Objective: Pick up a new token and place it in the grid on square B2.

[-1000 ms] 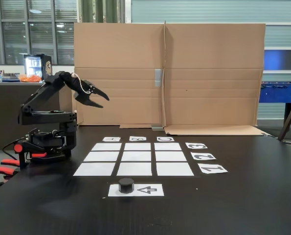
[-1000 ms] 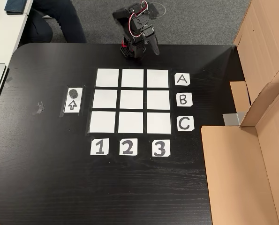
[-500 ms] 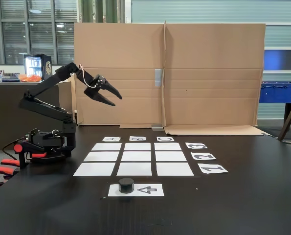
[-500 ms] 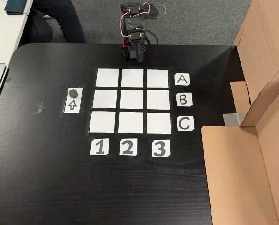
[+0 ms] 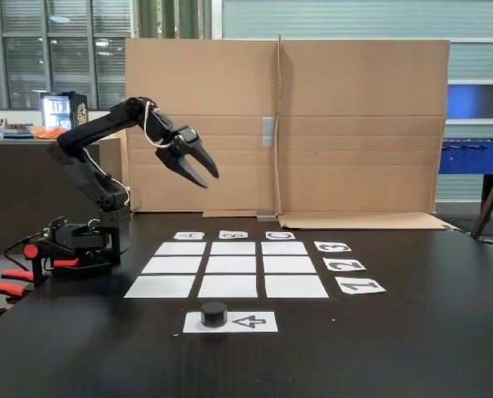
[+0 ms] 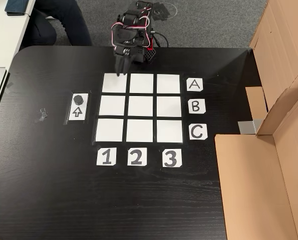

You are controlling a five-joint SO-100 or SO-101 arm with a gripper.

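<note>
- In a fixed view from the side, we see the claw [image 5: 207, 176] raised high above the black worktop [image 5: 412, 332], its jaws parted a little, empty, tips pointing down and to the right.
- Same view: the token [image 5: 214, 313] sits on the arrow sheet [image 5: 250, 322], just in front of the grid [image 5: 228, 269]. Square B2 [image 5: 233, 264] is bare.
- In a fixed view from above, we find the claw [image 6: 121, 68] over the grid's [image 6: 139, 108] top left corner, near row A.
- Here the token [image 6: 78, 99] lies left of the grid, well apart from the claw; B2 [image 6: 140, 106] holds nothing.
</note>
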